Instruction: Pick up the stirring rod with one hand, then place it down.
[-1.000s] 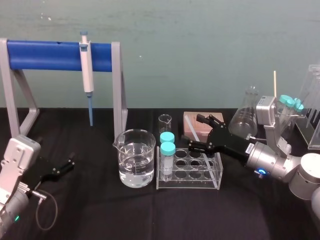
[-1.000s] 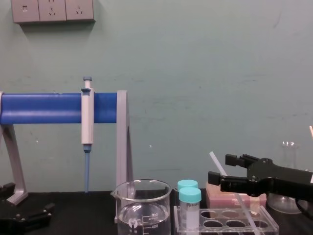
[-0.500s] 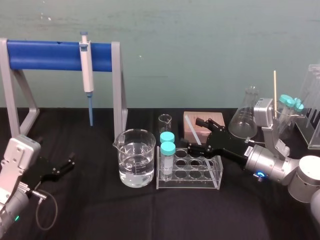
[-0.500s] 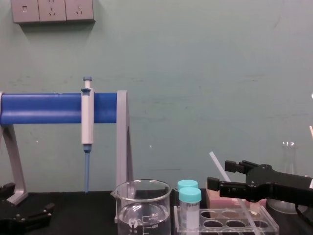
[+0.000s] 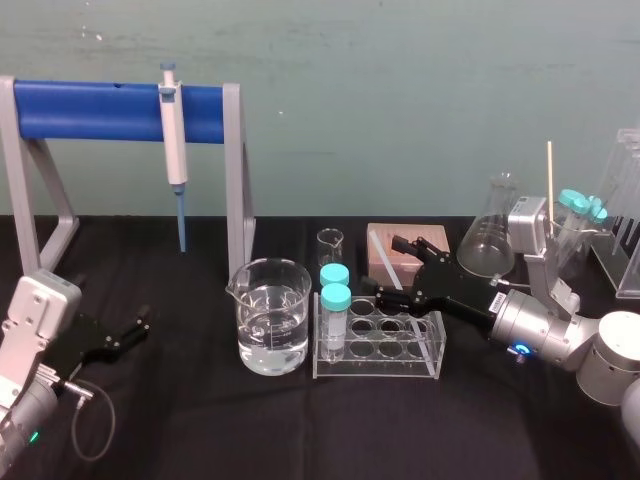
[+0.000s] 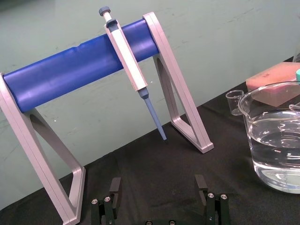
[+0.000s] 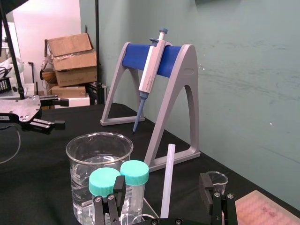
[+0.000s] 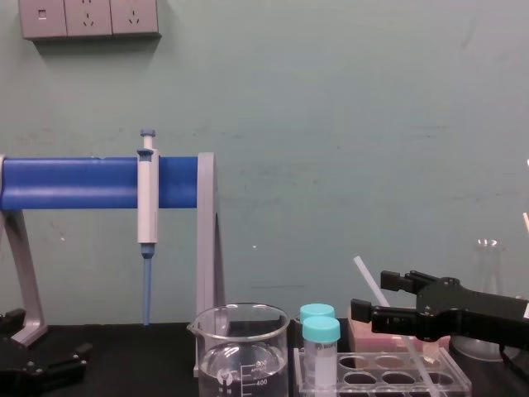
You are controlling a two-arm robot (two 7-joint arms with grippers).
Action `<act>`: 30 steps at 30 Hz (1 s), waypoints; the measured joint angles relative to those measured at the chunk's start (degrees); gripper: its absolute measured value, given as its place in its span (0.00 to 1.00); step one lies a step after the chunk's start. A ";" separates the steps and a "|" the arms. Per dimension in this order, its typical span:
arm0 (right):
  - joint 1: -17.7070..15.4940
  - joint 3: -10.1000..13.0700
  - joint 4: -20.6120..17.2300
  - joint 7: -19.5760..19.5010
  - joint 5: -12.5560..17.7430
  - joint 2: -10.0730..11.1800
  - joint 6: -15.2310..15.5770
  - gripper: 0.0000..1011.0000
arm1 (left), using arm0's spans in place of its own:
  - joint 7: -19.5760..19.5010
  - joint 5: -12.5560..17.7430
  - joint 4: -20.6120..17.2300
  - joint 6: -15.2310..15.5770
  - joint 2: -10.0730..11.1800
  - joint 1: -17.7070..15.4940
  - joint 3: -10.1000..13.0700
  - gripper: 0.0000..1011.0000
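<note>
You are looking at a table (image 5: 300, 420) draped in black cloth and standing against a teal wall (image 5: 400, 80). A row of sockets (image 8: 89, 18) is showing high on that wall, and cardboard boxes (image 7: 70, 61) are sitting stacked in the room to one side. The table is carrying a blue-barred stand (image 5: 100, 110) with a pipette (image 5: 175, 150) hanging from it. It is also carrying a beaker (image 5: 272, 315) of clear liquid and, just beside that, a clear tube rack (image 5: 375, 370). The stirring rod (image 5: 379, 247) is leaning tilted in the rack, its upper end rising toward the pink block (image 8: 372, 341) behind. The right end effector (image 5: 392, 267) is hovering over the rack's far side with its fingers spread wide apart. The rod is standing between them and touching neither, as the right wrist view is showing. The left end effector (image 6: 158, 185) is lying idle at the table's near left corner, its fingers likewise apart and holding nothing.
</note>
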 joint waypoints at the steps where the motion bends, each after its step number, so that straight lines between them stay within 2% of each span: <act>1: 0.00 0.00 0.01 0.00 0.00 0.00 -0.01 0.99 | 0.00 0.00 0.00 0.00 0.00 0.00 0.00 0.99; 7: 0.03 -0.03 0.05 0.02 0.02 0.00 -0.06 0.94 | 0.00 0.00 0.00 0.00 0.00 0.00 0.00 0.99; 12: 0.05 -0.03 0.07 0.03 0.05 0.00 -0.09 0.78 | 0.00 0.00 0.00 0.00 0.00 0.00 0.00 0.99; 13: 0.05 -0.03 0.08 0.03 0.05 0.00 -0.09 0.78 | 0.00 0.00 0.00 0.00 0.00 0.00 0.00 0.99; 15: 0.06 -0.04 0.08 0.03 0.07 0.00 -0.10 0.68 | 0.00 0.00 0.00 0.00 0.00 0.00 0.00 0.99; 17: 0.06 -0.03 0.08 0.03 0.08 0.00 -0.11 0.67 | 0.00 0.00 0.00 0.00 0.00 0.00 0.00 0.99; 19: 0.06 -0.04 0.08 0.03 0.08 0.00 -0.12 0.57 | 0.00 0.00 0.00 0.00 0.00 0.00 0.00 0.99; 22: 0.06 -0.03 0.08 0.03 0.08 0.00 -0.12 0.50 | 0.00 0.00 0.00 0.00 0.00 0.00 0.00 0.99; 24: 0.05 -0.04 0.08 0.03 0.07 0.00 -0.13 0.40 | 0.00 0.00 0.00 0.00 0.00 0.00 0.00 0.99; 26: 0.06 -0.03 0.08 0.03 0.07 0.00 -0.13 0.36 | 0.00 0.00 0.00 0.00 0.00 0.00 0.00 0.99; 27: 0.06 -0.04 0.08 0.04 0.07 0.00 -0.13 0.30 | 0.00 0.00 0.00 0.00 0.00 0.00 0.00 0.99; 29: 0.06 -0.04 0.08 0.03 0.07 0.00 -0.13 0.27 | 0.00 0.00 0.00 0.00 0.00 0.00 0.00 0.99; 30: 0.06 -0.04 0.08 0.03 0.07 0.00 -0.13 0.22 | 0.00 0.00 0.00 0.00 0.00 0.00 0.00 0.99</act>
